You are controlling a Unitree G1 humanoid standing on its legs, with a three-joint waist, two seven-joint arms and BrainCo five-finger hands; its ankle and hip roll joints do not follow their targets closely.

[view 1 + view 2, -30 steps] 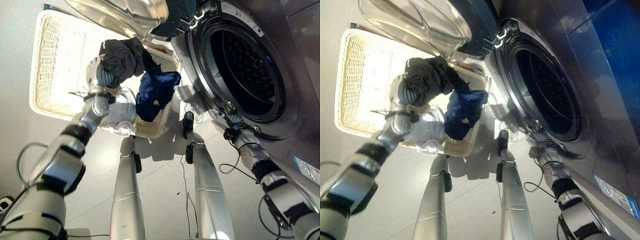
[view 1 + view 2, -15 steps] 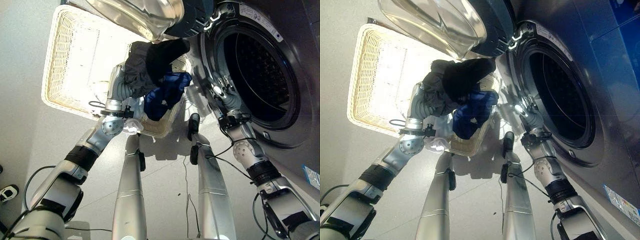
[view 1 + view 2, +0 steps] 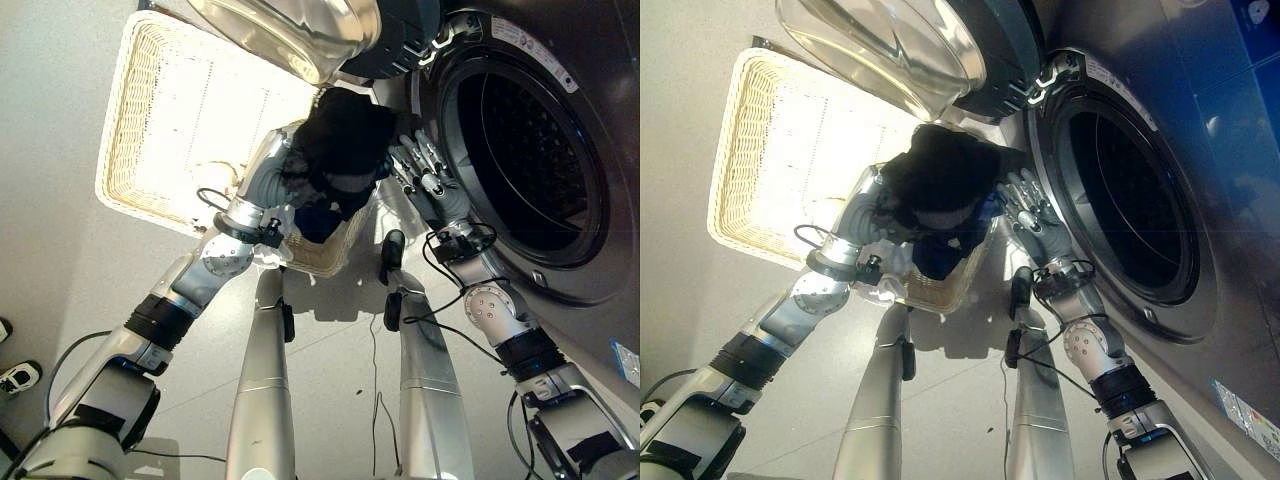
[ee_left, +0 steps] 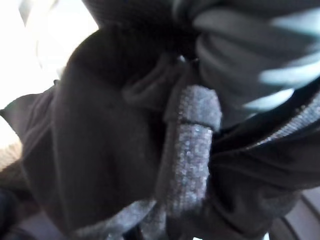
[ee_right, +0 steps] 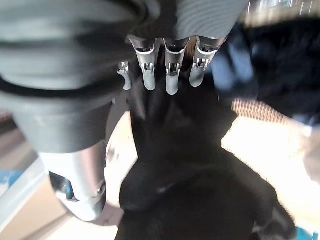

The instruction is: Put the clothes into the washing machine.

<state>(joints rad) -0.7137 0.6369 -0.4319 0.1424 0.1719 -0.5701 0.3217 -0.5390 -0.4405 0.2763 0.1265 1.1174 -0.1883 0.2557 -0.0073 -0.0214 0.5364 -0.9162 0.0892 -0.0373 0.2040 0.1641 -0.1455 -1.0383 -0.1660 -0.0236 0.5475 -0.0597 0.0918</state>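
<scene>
A bundle of dark grey and black clothes [image 3: 342, 148] hangs above the wicker basket's right end, close to the washing machine's round opening [image 3: 530, 150]. My left hand [image 3: 262, 178] is shut on the bundle from the left. In the left wrist view a curled finger [image 4: 192, 145] presses into the dark cloth [image 4: 100, 150]. A blue garment [image 3: 318, 222] lies in the basket under the bundle. My right hand [image 3: 425, 185] is open, its straight fingers [image 5: 167, 70] against the bundle's right side, between the clothes and the drum's rim.
The machine's door [image 3: 290, 30] stands swung open above the bundle, at the picture's top. The pale wicker basket [image 3: 115, 130] lies on the floor to the left, with a white cloth [image 3: 890, 287] at its near right corner. Grey floor lies around it.
My left hand has carried the bundle to the right, toward the drum's opening. My right hand has risen from the machine's lower rim to touch the bundle. The camera has shifted too.
</scene>
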